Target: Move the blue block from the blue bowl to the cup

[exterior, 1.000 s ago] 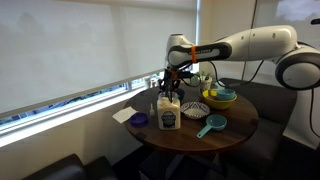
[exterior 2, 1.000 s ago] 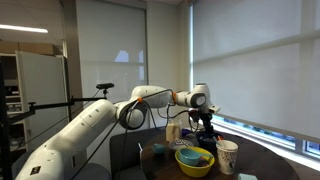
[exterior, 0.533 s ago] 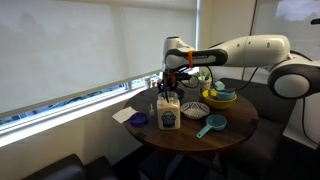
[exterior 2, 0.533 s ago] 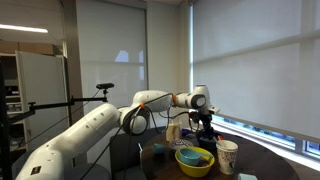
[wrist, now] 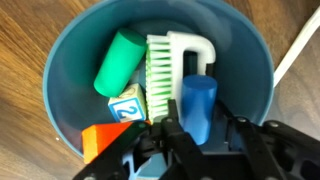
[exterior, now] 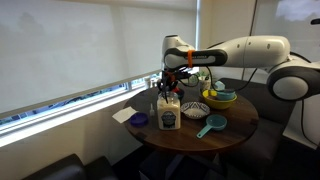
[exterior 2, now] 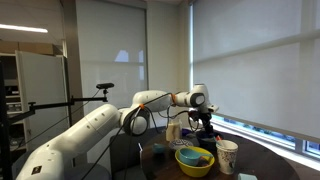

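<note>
Your end effector (wrist: 200, 125) hangs just inside a round blue plastic bowl (wrist: 70, 55), its black fingers (wrist: 168, 130) partly closed. The blue block (wrist: 197, 98), a rounded blue plastic piece, lies between them. Its near end is tucked under the end effector body, and the fingers have closed in on it, so it is most likely clamped.

Just beside the block lies a white-handled scrubbing brush with green bristles (wrist: 163, 80), its looped handle curving over the block's far end. Next along is a small lettered cube (wrist: 128, 105), touching the bristles, with an orange block (wrist: 100, 138) against the near wall and a green cylinder (wrist: 120, 60) lying tilted above the cube. The bowl sits on a brown wooden tabletop (wrist: 20, 60).

In both exterior views the end effector (exterior: 171, 88) (exterior 2: 205, 125) points straight down near the window side of the round tabletop. A white carton with a dark label (exterior: 168, 115) stands in front of it and hides the blue bowl. A white patterned dish (exterior: 195, 109), a teal long-handled scoop (exterior: 210, 125) and a yellow bowl (exterior: 221, 97) lie farther out. In an exterior view a small pale cup (exterior 2: 227, 156) stands upright just beside the yellow bowl (exterior 2: 194, 160), apart from the end effector.
</note>
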Available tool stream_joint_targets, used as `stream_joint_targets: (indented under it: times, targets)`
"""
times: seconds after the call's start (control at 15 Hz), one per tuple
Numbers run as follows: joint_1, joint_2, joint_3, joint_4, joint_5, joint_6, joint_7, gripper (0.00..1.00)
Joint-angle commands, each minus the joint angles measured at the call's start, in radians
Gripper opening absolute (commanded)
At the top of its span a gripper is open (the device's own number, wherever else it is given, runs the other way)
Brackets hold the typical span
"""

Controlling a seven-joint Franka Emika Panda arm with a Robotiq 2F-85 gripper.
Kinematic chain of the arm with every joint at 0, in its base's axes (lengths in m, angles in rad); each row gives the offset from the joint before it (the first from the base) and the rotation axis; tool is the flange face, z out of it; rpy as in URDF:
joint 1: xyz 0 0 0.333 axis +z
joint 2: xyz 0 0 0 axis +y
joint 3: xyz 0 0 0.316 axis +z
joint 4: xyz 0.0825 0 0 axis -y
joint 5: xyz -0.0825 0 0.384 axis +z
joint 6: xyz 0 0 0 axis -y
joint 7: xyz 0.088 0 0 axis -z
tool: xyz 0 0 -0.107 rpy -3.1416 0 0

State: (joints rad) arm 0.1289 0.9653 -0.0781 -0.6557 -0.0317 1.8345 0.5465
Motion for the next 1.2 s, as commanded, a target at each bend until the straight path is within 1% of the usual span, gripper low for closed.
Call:
stream_joint_targets:
  times: [0.0,0.33,0.4,0.47,0.67,0.73,0.8,0.87,0.93,1.07,1.13]
  targets:
    - [0.014,0.014,-0.014,0.048,-0.02,-0.03,0.005,0.17]
    - [0.012,-0.003,-0.006,0.045,-0.004,-0.053,0.005,0.17]
    - [0.008,-0.002,0.002,0.048,0.003,-0.057,-0.006,0.67]
    - [0.009,0.004,0.001,0.054,0.001,-0.056,-0.006,0.68]
    - [0.006,0.022,-0.003,0.068,-0.004,-0.032,-0.008,0.87]
    - [0.005,0.026,-0.002,0.071,-0.003,-0.027,-0.007,0.83]
    - [0.006,0.026,-0.002,0.07,-0.003,-0.03,-0.008,0.67]
    - [0.007,0.026,-0.003,0.069,-0.004,-0.035,-0.008,0.65]
    - [0.008,0.027,-0.005,0.069,-0.007,-0.049,-0.007,0.6]
    - [0.006,0.034,-0.005,0.069,-0.006,-0.055,-0.006,0.52]
    - [0.005,0.038,-0.005,0.069,-0.005,-0.058,-0.005,0.45]
